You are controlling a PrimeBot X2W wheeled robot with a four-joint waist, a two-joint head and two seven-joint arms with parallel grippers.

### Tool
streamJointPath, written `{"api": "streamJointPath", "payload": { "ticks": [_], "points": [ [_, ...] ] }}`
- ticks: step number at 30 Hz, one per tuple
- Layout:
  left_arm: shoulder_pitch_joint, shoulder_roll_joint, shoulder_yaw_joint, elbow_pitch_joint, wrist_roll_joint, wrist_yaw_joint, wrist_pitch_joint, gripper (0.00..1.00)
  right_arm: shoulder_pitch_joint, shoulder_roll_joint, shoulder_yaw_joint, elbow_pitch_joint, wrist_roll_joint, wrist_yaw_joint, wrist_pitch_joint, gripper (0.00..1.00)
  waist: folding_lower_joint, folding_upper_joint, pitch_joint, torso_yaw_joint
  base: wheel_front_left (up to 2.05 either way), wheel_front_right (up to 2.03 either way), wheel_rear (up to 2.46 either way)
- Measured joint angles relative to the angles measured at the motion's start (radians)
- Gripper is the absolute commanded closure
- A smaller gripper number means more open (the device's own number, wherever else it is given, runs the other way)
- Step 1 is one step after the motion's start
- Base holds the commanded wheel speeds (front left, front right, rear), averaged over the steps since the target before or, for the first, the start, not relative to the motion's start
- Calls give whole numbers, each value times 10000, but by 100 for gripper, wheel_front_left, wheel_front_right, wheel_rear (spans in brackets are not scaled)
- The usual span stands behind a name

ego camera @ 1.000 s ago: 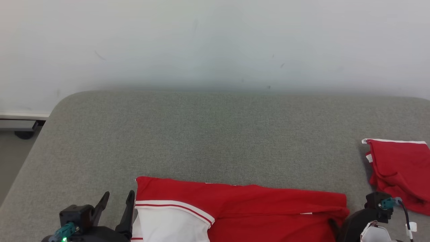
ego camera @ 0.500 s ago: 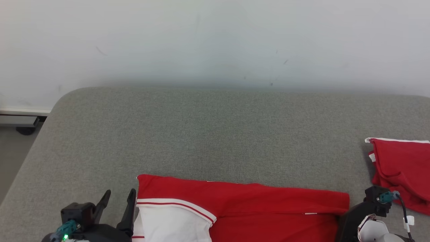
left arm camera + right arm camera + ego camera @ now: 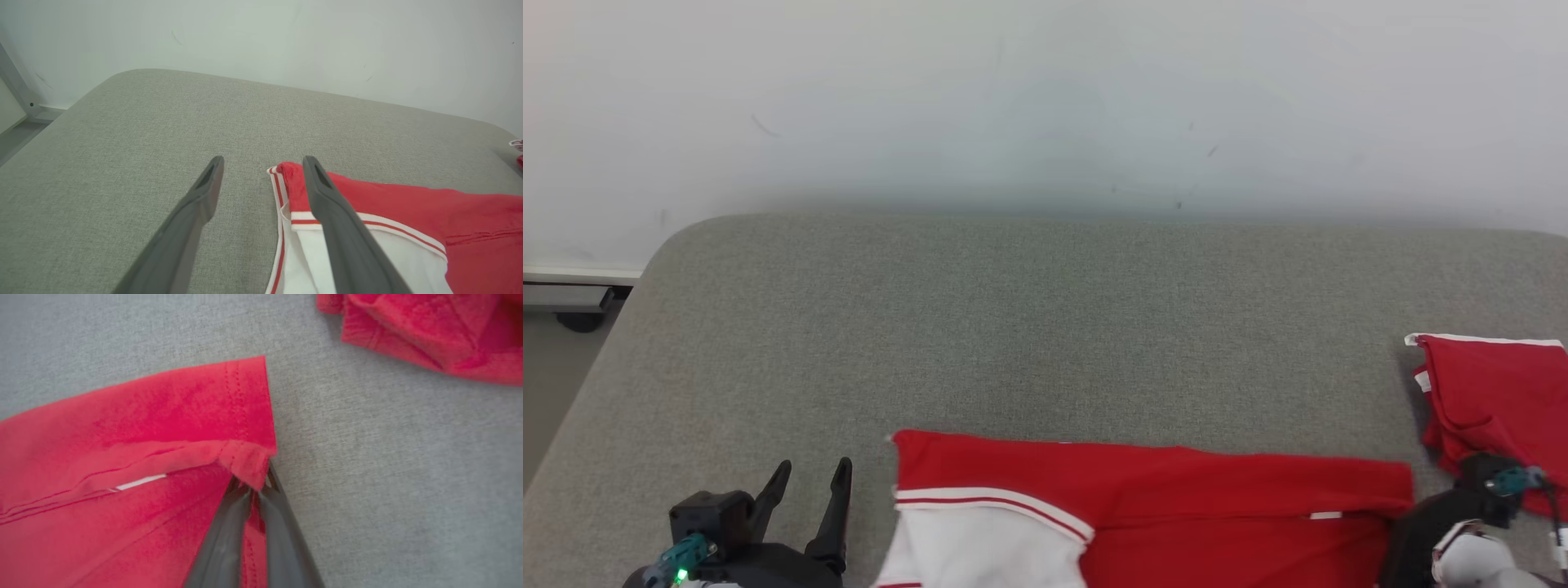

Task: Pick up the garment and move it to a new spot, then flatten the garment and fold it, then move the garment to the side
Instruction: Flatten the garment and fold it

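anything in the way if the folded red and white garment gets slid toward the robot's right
Yes: a crumpled red garment lies just beyond the right gripper, which is shut on a corner of the folded garment.

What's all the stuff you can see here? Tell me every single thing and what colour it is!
folded garment: one, red with a white panel and stripes, lying flat at the table's near edge
second garment: one, red with white trim, rumpled on the table's right side, apart from the first
table: one, grey fabric top, under both garments
wall: one, white, behind the table
left claw: one, dark, open, beside the folded garment's left edge, holding nothing
right claw: one, dark, shut on the folded garment's right corner
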Motion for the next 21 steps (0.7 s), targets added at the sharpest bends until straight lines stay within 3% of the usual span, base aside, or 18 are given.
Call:
{"api": "streamJointPath", "payload": {
  "ticks": [4, 9, 13, 17, 21],
  "points": [
    [6, 8, -13, 21, 0, 0, -2, 0, 42, -633, -378, -2, -4, -54, -142, 100, 0, 0, -24, -31, 0, 0, 0],
    [11, 12, -19, 46, 0, -2, -2, 0, 193, -825, -527, -115, -2, -56, -272, 100, 0, 0, -59, -70, 0, 0, 0],
    [19, 12, -8, 58, -2, -2, -48, 0, 200, -508, -378, -416, 176, 92, -270, 100, 0, 0, -104, -118, 0, 0, 0],
    [38, 40, 17, 65, -15, 0, -77, 0, 141, 456, 203, -926, 616, 685, -86, 100, 0, 0, -152, -196, 0, 0, 0],
    [37, 61, -2, 82, -15, -10, -77, 0, -60, 838, 915, -1434, 583, 1053, 94, 100, 0, 0, -212, -246, 0, 0, 0]
  ]
}}
